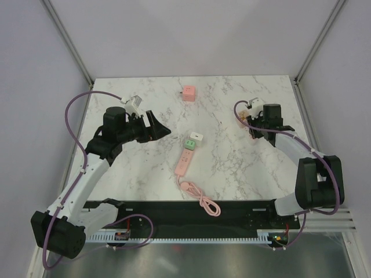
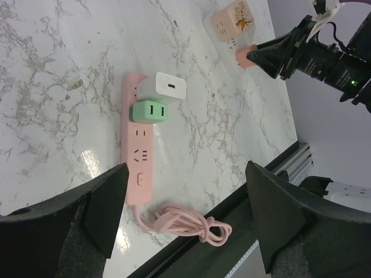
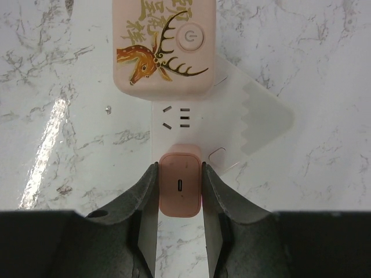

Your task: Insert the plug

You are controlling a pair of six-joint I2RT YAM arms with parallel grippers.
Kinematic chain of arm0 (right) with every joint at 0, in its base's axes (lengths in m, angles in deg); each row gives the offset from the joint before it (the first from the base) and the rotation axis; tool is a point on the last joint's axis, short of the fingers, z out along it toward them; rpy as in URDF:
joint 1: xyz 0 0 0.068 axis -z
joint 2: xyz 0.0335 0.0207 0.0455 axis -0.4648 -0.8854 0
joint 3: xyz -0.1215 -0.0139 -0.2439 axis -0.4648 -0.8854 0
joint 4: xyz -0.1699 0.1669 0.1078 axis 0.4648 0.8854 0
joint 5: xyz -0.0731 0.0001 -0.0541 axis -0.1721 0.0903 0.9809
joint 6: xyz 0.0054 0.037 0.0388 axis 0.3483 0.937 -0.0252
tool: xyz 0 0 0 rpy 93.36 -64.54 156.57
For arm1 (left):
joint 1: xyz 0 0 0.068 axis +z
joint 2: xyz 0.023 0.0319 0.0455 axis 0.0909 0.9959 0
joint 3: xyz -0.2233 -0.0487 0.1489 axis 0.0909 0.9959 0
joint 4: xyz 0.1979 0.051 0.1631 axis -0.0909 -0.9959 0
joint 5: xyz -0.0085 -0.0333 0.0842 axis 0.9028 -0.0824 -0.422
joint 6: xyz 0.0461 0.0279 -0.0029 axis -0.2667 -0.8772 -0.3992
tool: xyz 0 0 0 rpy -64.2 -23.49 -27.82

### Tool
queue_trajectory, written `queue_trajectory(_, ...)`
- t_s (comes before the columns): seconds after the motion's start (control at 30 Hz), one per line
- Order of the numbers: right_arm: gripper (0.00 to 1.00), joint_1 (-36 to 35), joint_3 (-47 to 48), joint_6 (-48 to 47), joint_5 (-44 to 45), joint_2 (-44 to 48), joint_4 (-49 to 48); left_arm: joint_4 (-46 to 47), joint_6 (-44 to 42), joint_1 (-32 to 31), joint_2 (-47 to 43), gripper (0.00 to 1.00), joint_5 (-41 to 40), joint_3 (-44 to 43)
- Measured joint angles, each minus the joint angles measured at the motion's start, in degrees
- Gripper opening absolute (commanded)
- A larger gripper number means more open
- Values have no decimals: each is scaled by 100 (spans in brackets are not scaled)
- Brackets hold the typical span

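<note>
- Two grippers share the scene. The right gripper (image 3: 181, 174) is clenched on a pink plug (image 3: 181, 190), with one finger pressed against each side of its body.
- Directly ahead of the right fingertips lies a white power strip (image 3: 223, 104). The plug sits over its near end, a free socket (image 3: 177, 117) lies just beyond the plug, and a deer-printed adapter (image 3: 165, 49) occupies the far end.
- Whether the plug's prongs are fully seated cannot be told, because they are hidden beneath its body.
- The left gripper (image 2: 186, 174) is released, its jaws spread wide and holding nothing.
- Ahead of the left fingers lies a pink power strip (image 2: 139, 156). It carries a green adapter (image 2: 151, 111) and a white charger (image 2: 165, 87) at its far end, and its coiled cord (image 2: 185, 223) trails at the near end.
- A pink cube (image 1: 188, 94) rests well apart from both grippers.
- Progress, as judged: the plug is grasped and lined up on the white strip, so the task appears to be at a late stage. What remains is pressing the plug fully home, if it is not there already, and then letting go.
</note>
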Motion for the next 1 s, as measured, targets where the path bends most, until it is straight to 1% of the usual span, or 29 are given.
queue_trajectory(0.07,0,59,-42,22,15,0,-114,26,20,17,4,88,15,4)
queue_trajectory(0.1,3,74,-50,39,15,0,-144,33,26,28,4,88,17,7)
queue_trajectory(0.13,14,76,-52,48,13,4,-149,42,33,42,4,88,20,7)
queue_trajectory(0.17,23,76,-52,61,11,9,-146,59,39,52,4,88,17,7)
queue_trajectory(0.2,36,76,-52,81,11,24,-144,72,42,59,4,88,17,9)
queue_trajectory(0.3,58,103,-50,170,15,120,17,114,46,59,4,88,17,20)
queue_trajectory(0.37,60,122,-50,208,20,251,273,114,48,59,2,88,15,35)
queue_trajectory(0.47,68,129,68,256,44,505,640,114,50,59,4,89,9,48)
queue_trajectory(0.5,75,129,181,291,66,570,767,114,61,59,4,89,-2,48)
queue_trajectory(0.57,80,129,474,367,103,675,938,116,72,59,11,90,-20,48)
queue_trajectory(0.63,82,129,796,463,109,769,1073,109,72,59,66,90,-31,35)
queue_trajectory(0.7,98,129,1062,656,90,857,1174,74,72,59,297,90,-68,-101)
queue_trajectory(0.83,98,120,1270,1246,-138,1174,1189,-63,79,59,1121,91,-282,-667)
queue_trajectory(0.9,98,74,1270,1722,-212,1362,1187,-122,83,61,1554,91,-363,-1012)
queue_trajectory(1.0,98,-22,1268,2538,-245,1617,1189,-177,72,61,2435,92,-610,-1847)
